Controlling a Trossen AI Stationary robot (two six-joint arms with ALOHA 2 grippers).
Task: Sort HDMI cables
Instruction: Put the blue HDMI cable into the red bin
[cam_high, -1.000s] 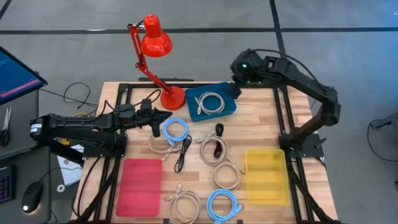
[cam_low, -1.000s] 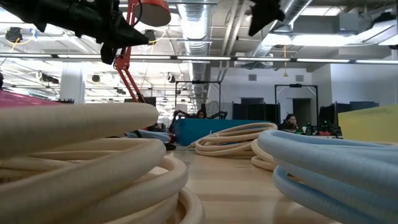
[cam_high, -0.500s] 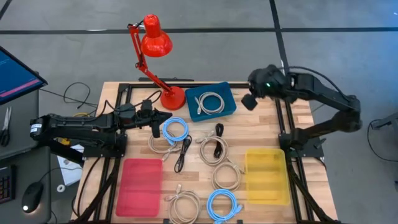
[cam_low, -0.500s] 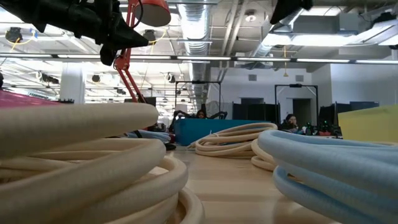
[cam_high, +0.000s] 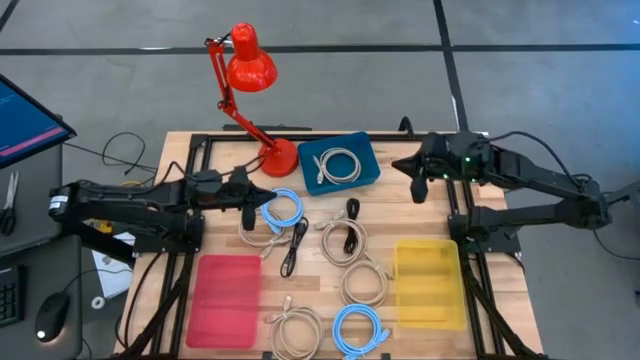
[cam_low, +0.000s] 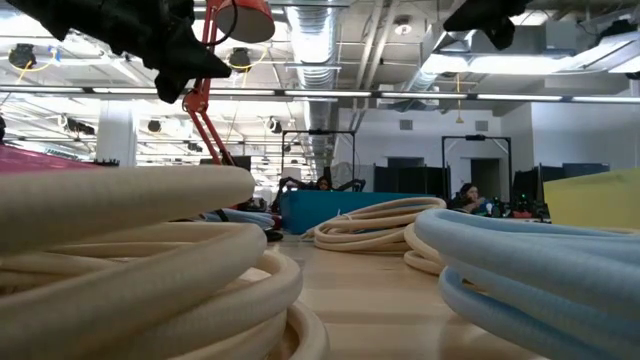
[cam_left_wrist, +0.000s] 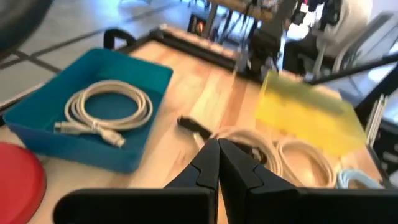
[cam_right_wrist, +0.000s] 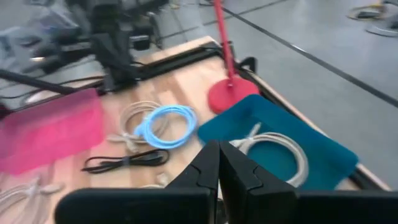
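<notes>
Up over the tabletop (cam_high: 420, 225), the left gripper (cam_high: 252, 193) has its fingers pinched together with nothing in them. Right past its tip sits a light-blue coil (cam_high: 283, 210), touching a beige-white coil (cam_high: 262, 232), and a thin black bundle (cam_high: 295, 247) lies just beyond those. Nearer the left arm's side is the pink tray (cam_high: 224, 300).

Across from it, the right gripper (cam_high: 413, 170) is clamped shut too, also empty, hanging in the air beside the teal tray (cam_high: 312, 180). That tray has one beige-white cable (cam_high: 339, 165) coiled inside. The red lamp (cam_high: 250, 62) stands just past the tray, its base touching the tray's corner or close to it.

Between the two grippers, more beige-white coils (cam_high: 364, 283) and another black bundle (cam_high: 349, 228) are spread around mid-table, near the yellow tray (cam_high: 428, 283). Farthest from both, at the front edge, sit one more beige-white coil (cam_high: 296, 330) and a second light-blue coil (cam_high: 360, 330), side by side.
</notes>
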